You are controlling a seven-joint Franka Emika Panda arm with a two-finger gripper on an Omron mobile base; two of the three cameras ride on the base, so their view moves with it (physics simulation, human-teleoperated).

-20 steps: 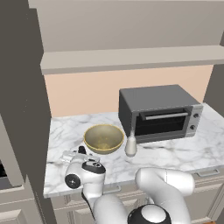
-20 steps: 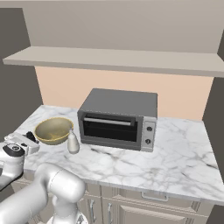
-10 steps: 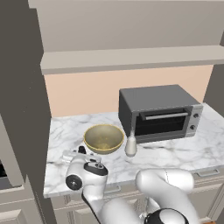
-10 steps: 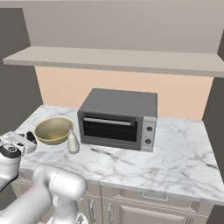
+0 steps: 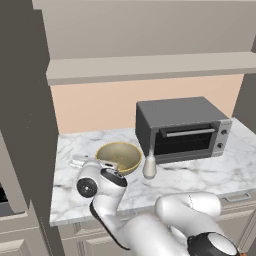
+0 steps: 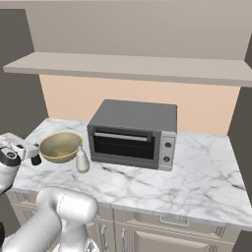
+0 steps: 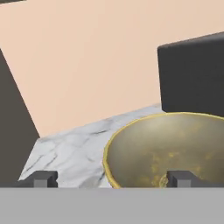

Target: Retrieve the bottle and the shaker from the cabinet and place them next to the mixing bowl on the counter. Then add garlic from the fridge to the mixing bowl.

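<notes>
- My pincer [image 7: 112,179] is spread wide and holds nothing; in the hand view its two dark fingertips [image 7: 41,178] stand well apart, low over the surface.
- Just beyond it sits the round shallow mixing bowl of dull golden brass [image 7: 173,148], near the left end of the white grey-veined marble surface [image 6: 197,177]. One fingertip lines up with the bowl's near rim, the other with bare marble beside it.
- In the right base view the small dark shape just beside the bowl [image 6: 60,146], on its left, is my own fingertips. I see no shaker set down there.
- The small whitish-grey pear-shaped bottle with a thin neck [image 5: 149,166] stands upright just beside the bowl's other side, in front of the grey boxy toaster oven [image 5: 182,128].
- So only one container looks placed next to the bowl: the first half of the task does not yet read as done.
- The long plain beige shelf of the cabinet [image 6: 133,67] above is bare where I can see it.
- I see no garlic in the bowl. Fetching it from the fridge and dropping it in also remains.
</notes>
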